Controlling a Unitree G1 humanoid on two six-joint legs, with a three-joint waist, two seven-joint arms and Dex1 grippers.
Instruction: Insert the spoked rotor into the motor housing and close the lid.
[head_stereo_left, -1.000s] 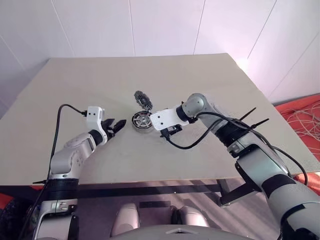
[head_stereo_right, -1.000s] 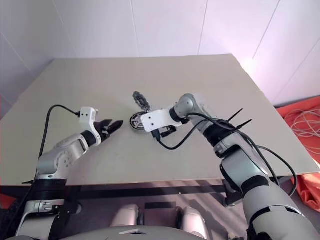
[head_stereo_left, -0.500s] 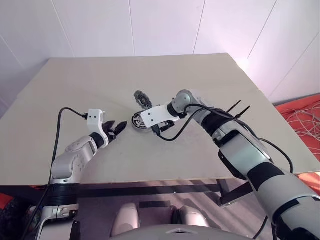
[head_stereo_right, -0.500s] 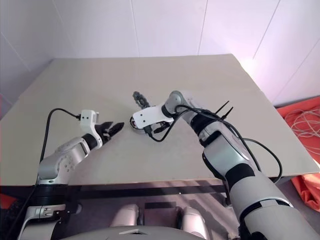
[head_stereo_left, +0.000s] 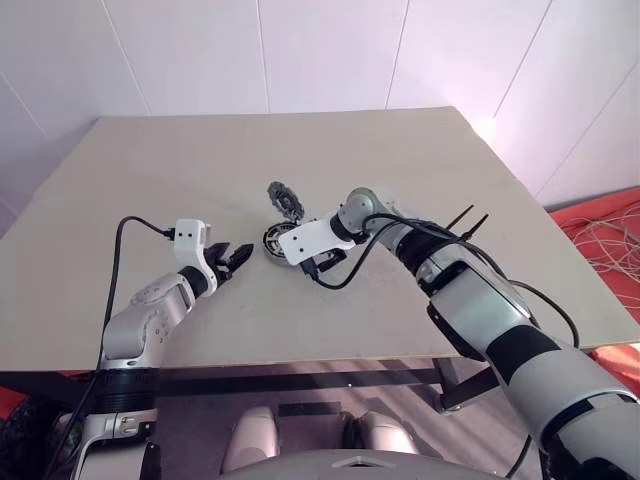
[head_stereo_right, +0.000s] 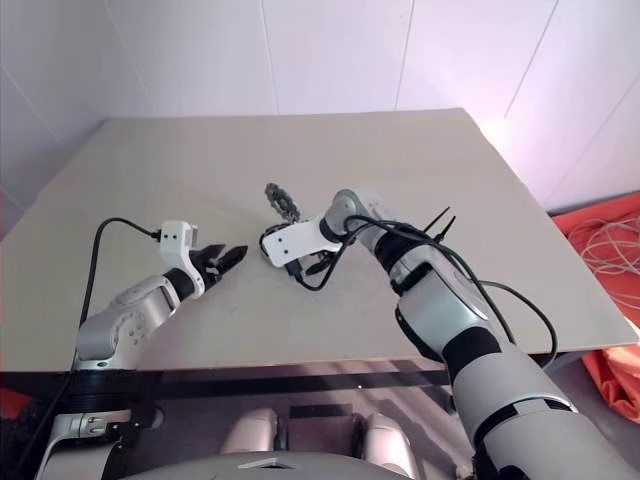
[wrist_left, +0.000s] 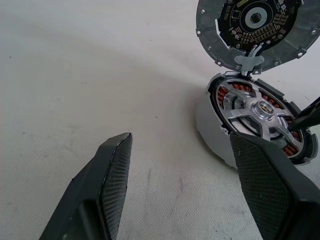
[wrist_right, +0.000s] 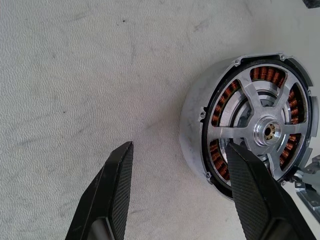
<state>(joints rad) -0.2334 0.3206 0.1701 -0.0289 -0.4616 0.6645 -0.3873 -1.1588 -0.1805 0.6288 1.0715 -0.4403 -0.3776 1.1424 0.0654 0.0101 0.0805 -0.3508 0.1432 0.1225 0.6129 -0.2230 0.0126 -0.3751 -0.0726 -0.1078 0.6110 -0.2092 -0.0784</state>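
From the head views the motor housing (head_stereo_left: 277, 243) is half covered by the right arm's white wrist block, so little more than its rim shows there. The right tool's (wrist_right: 177, 192) own fingers are hidden under that block from above; the right wrist view shows them. There the lid is cut off at the picture's edge. In the left wrist view the far edge of the lid (wrist_left: 255, 30) runs out of the picture, and a dark fingertip of the right tool crosses the housing's far rim.

The spoked rotor (wrist_right: 265, 132) sits inside the housing, its pale spokes and hub level with the rim and the reddish copper windings showing between the spokes. The housing stands on the table (head_stereo_left: 300, 160) near its middle. The lid stands tilted up and open just behind the housing, joined to it at a small tab at the rim, with its inner face of dark centre and ring of contacts turned toward the left tool.

The right tool hangs over the housing, pointing steeply down, fingers spread wide and holding nothing. One finger (wrist_right: 252, 195) overlaps the near rim of the housing; whether it touches cannot be told. The other finger is over bare table beside it.

The left tool (head_stereo_left: 236, 257) rests low over the table, near the housing and apart from it, pointing at it, fingers spread wide and empty
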